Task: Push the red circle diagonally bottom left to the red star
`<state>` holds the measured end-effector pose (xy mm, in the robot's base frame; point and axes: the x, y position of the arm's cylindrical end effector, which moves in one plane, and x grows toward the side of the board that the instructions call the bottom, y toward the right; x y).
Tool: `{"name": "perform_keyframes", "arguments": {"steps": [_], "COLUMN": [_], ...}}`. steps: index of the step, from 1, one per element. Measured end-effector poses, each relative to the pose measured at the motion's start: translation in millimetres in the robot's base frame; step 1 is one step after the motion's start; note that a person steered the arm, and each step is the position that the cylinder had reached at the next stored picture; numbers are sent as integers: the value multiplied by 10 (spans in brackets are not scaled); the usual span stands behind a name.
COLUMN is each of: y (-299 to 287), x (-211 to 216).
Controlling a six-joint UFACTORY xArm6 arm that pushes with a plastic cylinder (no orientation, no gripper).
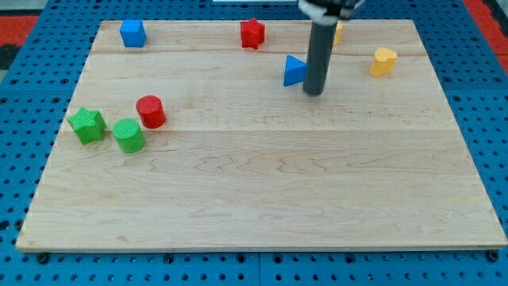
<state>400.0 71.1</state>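
The red circle (pixel 150 111) stands at the view's left, just up and right of a green circle (pixel 128 135). The red star (pixel 252 33) sits near the view's top, a little left of centre. My tip (pixel 314 92) rests on the board at the upper middle right, touching or almost touching the right side of a blue triangle (pixel 294 71). The tip is far to the right of the red circle and below right of the red star.
A green star (pixel 86 125) lies left of the green circle. A blue cube (pixel 132 33) sits at the top left. A yellow block (pixel 382 61) lies at the upper right; another yellow block (pixel 338 32) shows partly behind the rod.
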Motion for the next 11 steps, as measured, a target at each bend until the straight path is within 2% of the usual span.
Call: {"name": "perform_keyframes", "arguments": {"steps": [1,3,4,5,6,7,8,11], "y": [-758,-2006,-2184,-2244,-2463,-2758,-2853,-2144], "x": [568,1048,591,862,910,420,257,139]}}
